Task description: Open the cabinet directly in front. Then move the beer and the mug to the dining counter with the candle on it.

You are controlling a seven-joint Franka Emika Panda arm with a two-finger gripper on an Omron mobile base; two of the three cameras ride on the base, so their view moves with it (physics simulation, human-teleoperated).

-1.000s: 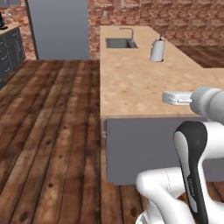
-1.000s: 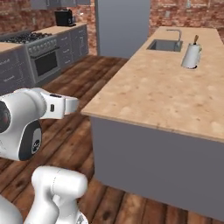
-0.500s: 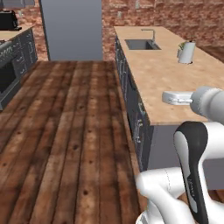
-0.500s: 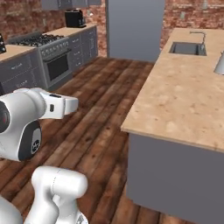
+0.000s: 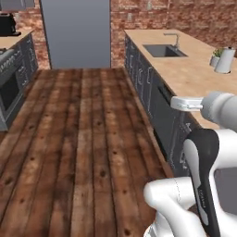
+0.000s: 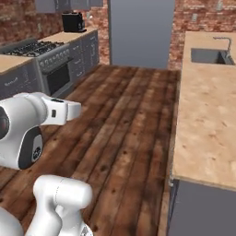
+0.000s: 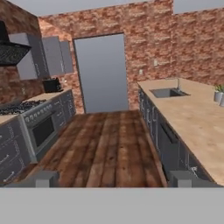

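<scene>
The end effector (image 7: 111, 178) is held wide open and empty. Ahead of it a stove (image 7: 37, 114) is seen; a sink (image 5: 164, 50) lies far right.

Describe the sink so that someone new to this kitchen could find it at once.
Start at the long light wood counter running along the right side of the plank floor. Follow it toward the far brick wall: the sink is the grey rectangular basin sunk into the top, with a bent silver tap behind it. It alone is recessed, unlike the white paper towel roll standing nearby.

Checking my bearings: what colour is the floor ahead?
Dark reddish-brown wood planks, clearest in the left base view.
</scene>
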